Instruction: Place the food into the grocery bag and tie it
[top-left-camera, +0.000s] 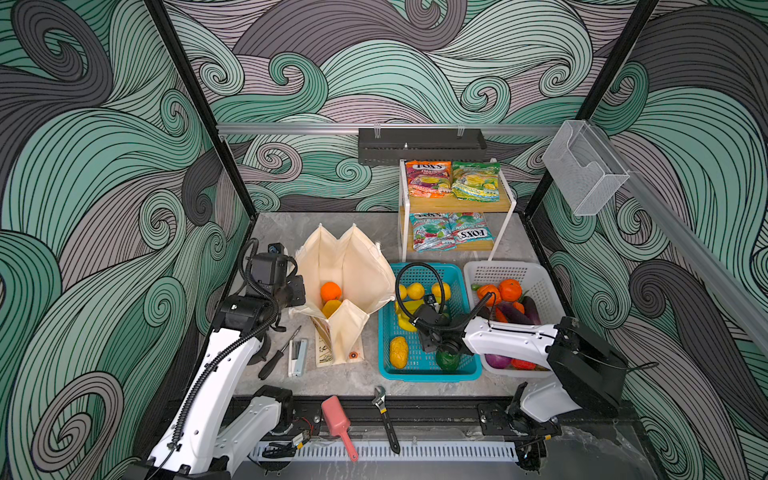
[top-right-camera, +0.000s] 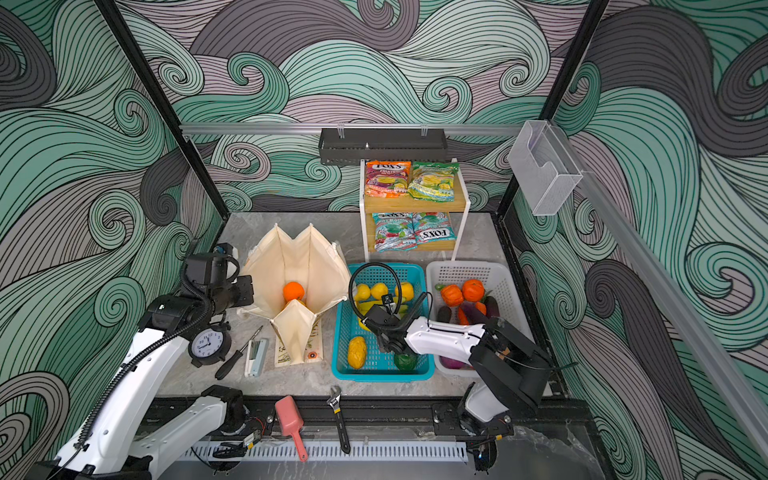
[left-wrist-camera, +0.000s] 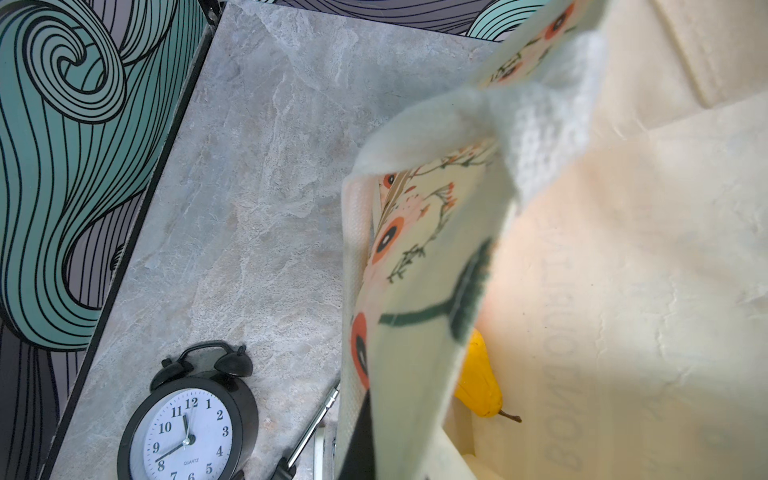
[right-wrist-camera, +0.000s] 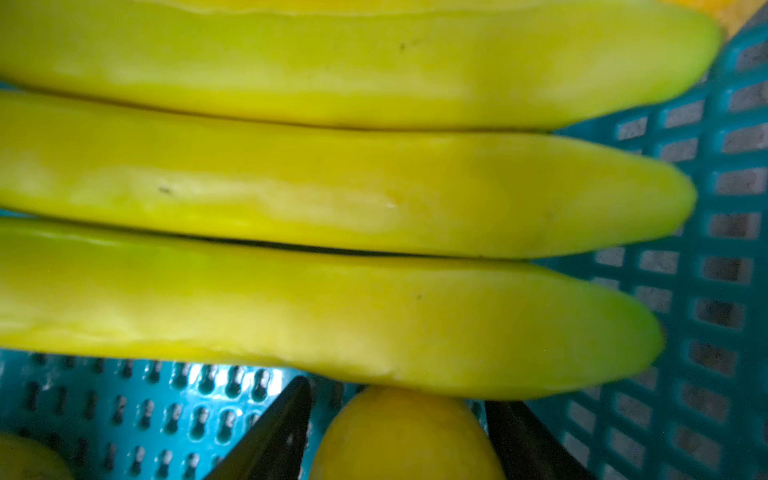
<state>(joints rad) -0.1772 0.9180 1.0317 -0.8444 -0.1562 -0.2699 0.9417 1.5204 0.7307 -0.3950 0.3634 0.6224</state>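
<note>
Grocery bag (top-left-camera: 361, 266) stands on the table (top-left-camera: 291, 232), left of centre in both top views, mouth spread wide. Inside it we see an orange (top-left-camera: 330, 291) and, just in front, a yellow pear (left-wrist-camera: 482, 386). Left gripper (top-left-camera: 298, 291) sits at the bag's left rim with its jaws together, clamped on the fabric edge; in the left wrist view the floral cloth folds over right in front of the lens. Right of the bag is the teal basket (top-left-camera: 428, 374), and the right gripper (right-wrist-camera: 397, 399) is down inside it. Its jaws stand apart, one finger on each side of a yellow round fruit (right-wrist-camera: 407, 436); we cannot tell whether they touch it. A bunch of bananas (right-wrist-camera: 332, 187) lies just beyond that fruit. Farther right, a white basket (top-left-camera: 540, 278) holds mixed toy produce. At the back, on the top of a shelf (top-left-camera: 457, 203), an orange-red candy packet (top-left-camera: 428, 178) and a green candy packet (top-left-camera: 476, 180) lie side by side. An alarm clock (top-right-camera: 209, 343) and a screwdriver (top-left-camera: 276, 353) lie near the left arm.
</note>
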